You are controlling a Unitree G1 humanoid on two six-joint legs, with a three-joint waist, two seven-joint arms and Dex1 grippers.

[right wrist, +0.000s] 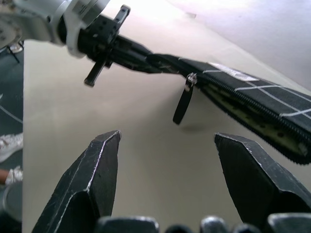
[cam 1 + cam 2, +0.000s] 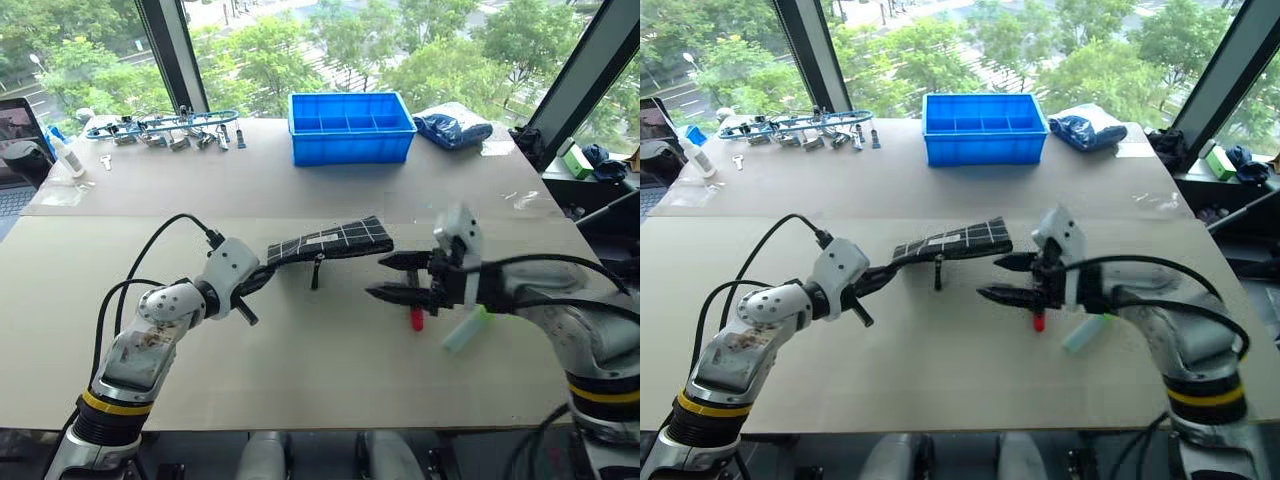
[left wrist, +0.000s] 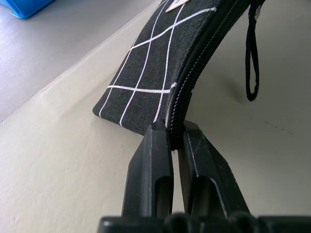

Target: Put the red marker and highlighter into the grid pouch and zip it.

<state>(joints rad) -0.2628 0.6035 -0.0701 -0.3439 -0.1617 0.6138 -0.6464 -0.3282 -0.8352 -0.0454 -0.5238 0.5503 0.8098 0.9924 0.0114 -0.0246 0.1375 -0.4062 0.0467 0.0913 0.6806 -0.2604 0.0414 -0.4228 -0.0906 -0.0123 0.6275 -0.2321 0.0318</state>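
Nearest, the left pincer [image 2: 262, 275] is clamping one end of the grid pouch [image 2: 335, 240], holding it lifted above the surface [image 2: 300, 360] with its pull cord [image 2: 316, 272] dangling. The right pincer [image 2: 392, 278] is hovering beside it, fingers spread wide and empty. Under that arm, the red marker [image 2: 416, 319] and the highlighter [image 2: 468, 329] are lying on the surface. Farther back, a blue bin [image 2: 350, 127] is sitting.

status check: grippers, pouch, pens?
Left gripper shut on grid pouch end, held off the table. Right gripper open, empty. Pouch unzipped; red marker and highlighter on the table under the right arm. Nothing blocking.
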